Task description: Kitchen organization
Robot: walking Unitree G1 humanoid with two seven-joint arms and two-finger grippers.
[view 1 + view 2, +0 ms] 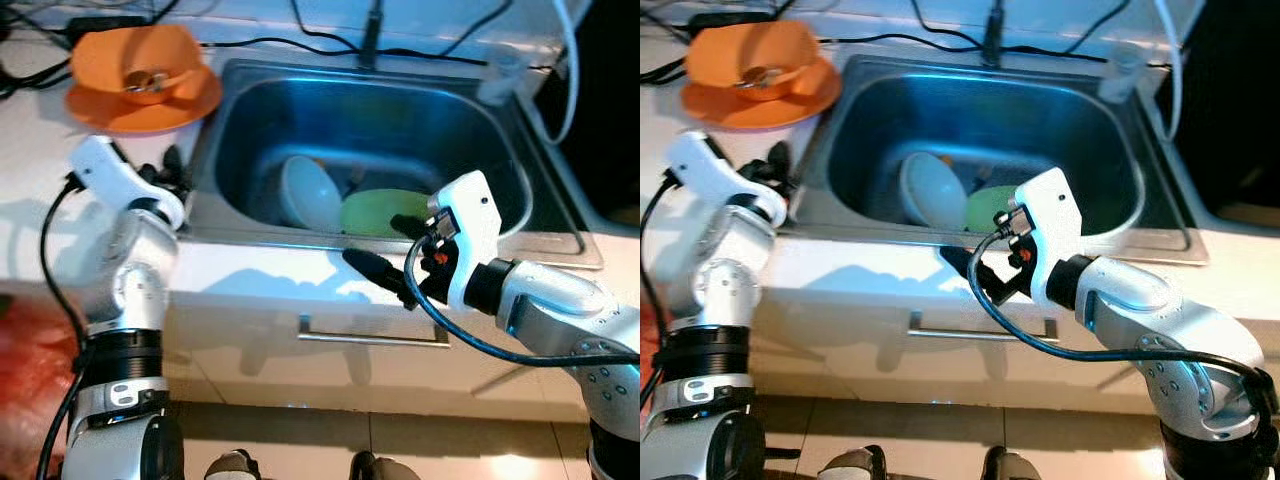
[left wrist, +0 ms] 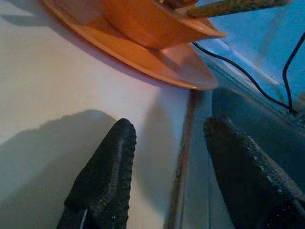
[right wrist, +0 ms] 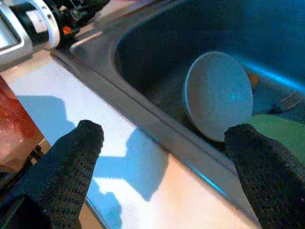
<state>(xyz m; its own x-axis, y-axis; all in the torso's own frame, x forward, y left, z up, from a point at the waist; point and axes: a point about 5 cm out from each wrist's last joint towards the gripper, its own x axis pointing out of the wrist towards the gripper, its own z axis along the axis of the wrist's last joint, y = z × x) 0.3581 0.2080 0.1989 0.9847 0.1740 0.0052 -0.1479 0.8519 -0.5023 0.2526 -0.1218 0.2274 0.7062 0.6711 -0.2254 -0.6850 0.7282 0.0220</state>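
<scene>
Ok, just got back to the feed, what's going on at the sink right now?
The robot stands at the steel sink. Its right gripper is open over the front counter edge, pointed toward the pale bowl lying tipped on its side in the basin beside a green plate. The left gripper is open and empty on the counter left of the sink, near the orange bowl stacked on an orange plate. Nothing is held.

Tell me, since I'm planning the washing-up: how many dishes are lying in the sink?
2: a pale bowl tilted on its side, and a green plate beside it, toward the robot's right. Small bits behind them are unclear; more may be hidden.
</scene>
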